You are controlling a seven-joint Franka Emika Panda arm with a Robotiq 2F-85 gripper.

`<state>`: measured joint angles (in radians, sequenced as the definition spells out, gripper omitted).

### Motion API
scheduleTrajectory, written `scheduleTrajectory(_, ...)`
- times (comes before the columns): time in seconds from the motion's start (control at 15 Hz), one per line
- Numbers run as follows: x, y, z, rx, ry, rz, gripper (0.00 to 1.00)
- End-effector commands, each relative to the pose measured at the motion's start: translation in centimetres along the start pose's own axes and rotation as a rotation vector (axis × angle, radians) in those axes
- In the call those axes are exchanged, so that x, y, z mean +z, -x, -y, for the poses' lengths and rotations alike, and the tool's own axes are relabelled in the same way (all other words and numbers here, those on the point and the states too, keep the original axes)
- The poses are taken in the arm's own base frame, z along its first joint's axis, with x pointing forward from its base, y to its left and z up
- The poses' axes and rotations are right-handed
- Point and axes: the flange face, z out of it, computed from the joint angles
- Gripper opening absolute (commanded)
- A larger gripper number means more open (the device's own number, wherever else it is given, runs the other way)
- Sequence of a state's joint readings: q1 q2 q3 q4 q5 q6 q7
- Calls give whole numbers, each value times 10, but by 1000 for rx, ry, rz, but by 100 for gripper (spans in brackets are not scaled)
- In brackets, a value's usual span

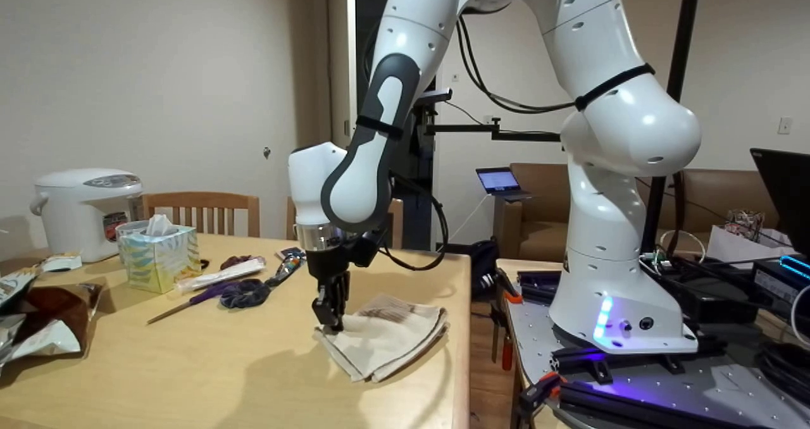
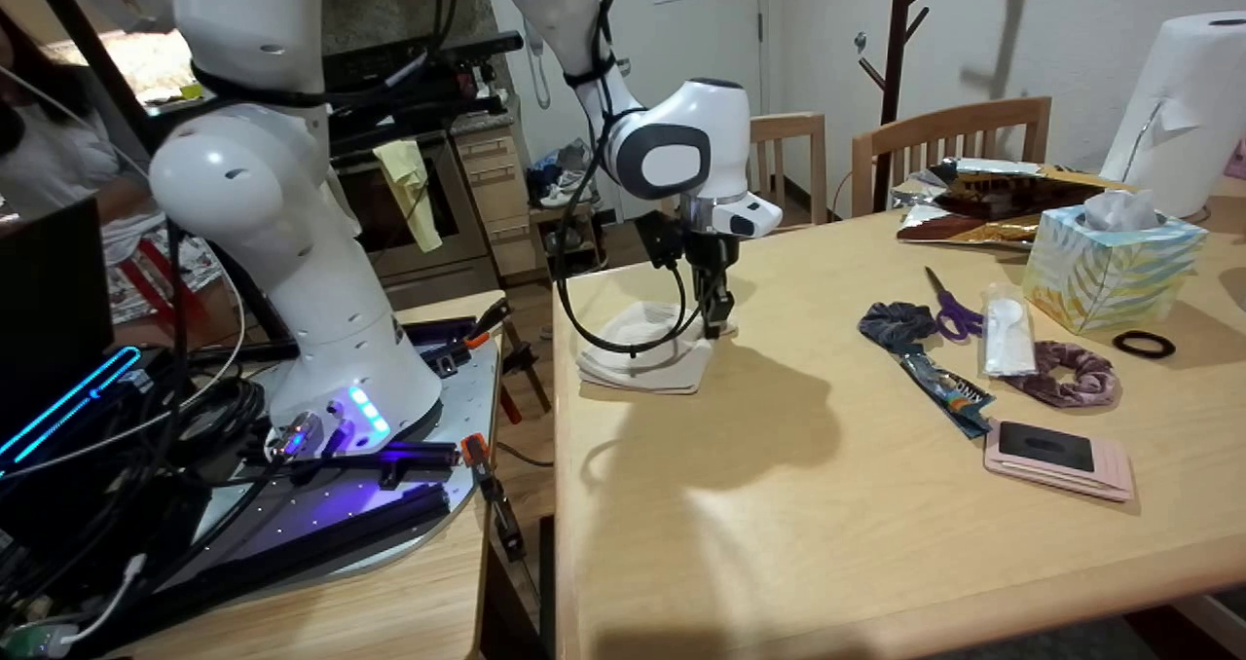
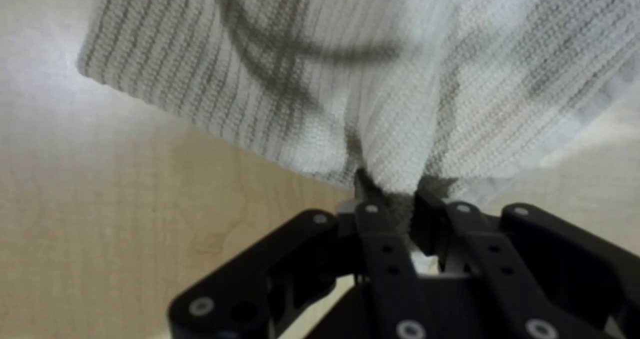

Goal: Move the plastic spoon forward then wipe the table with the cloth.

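One edge of the cloth point(image 1: 389, 348) is pinched by the gripper point(image 3: 396, 194), its jaws drawn nearly together. Well apart on the table point(image 2: 827, 533), a wrapped white spoon point(image 2: 1010, 324) is seen.

Apart from the tool point(image 2: 718, 327), in both exterior views, we find a dark scrunchie point(image 2: 896, 323) and a wrapper point(image 2: 942, 390). Farther from it, we locate purple-handled scissors point(image 2: 948, 304), a pink wallet point(image 2: 1059, 458) and a tissue box point(image 2: 1115, 269). Farther still, we note a paper towel roll point(image 2: 1180, 115).
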<state>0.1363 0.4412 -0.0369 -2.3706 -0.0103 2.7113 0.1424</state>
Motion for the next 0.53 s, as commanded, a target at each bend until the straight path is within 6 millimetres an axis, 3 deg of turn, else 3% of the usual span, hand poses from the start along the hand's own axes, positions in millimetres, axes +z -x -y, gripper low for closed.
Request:
scheduleTrajectory(0.0,-10,-16,-7,5,19,-34,4)
scheduleTrajectory(0.47,-52,-72,-33,-21,51,-90,4)
